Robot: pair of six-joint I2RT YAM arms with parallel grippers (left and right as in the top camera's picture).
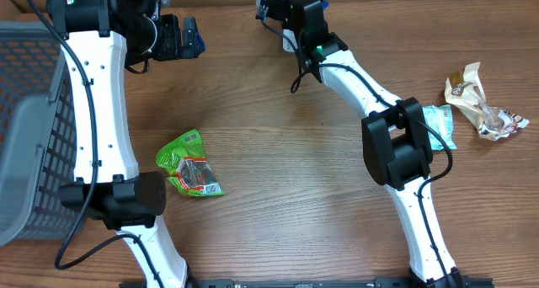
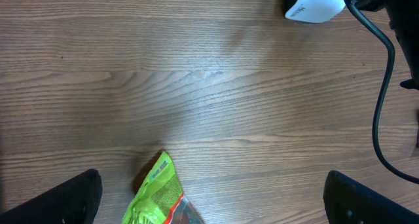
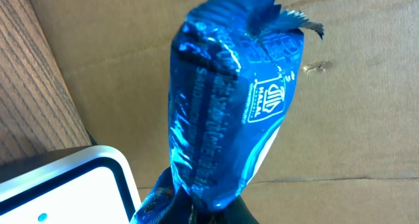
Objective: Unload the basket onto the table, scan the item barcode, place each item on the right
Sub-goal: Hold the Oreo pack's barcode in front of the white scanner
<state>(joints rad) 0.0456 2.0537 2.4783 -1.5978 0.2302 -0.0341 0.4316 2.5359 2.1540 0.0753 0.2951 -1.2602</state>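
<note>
Overhead, the right gripper was at the far edge of the wooden table, pressed together on the bottom end of a blue foil snack packet. In the right wrist view the packet stood upright out of the fingers, its crimped top edge uppermost and a white logo on its side, with brown cardboard behind it. The white barcode scanner sat just beside the packet, to the lower left in that view; whether the two touched could not be told.

The left gripper was spread wide and held nothing, hanging above the table near its far left part. The left wrist view showed its two dark fingers at the bottom corners, bare wood between them, and the tip of a green snack packet on the table below.

A grey mesh basket stood at the left edge. On the right side lay a teal packet, partly hidden by the right arm, and near it a crumpled beige and brown wrapper.
</note>
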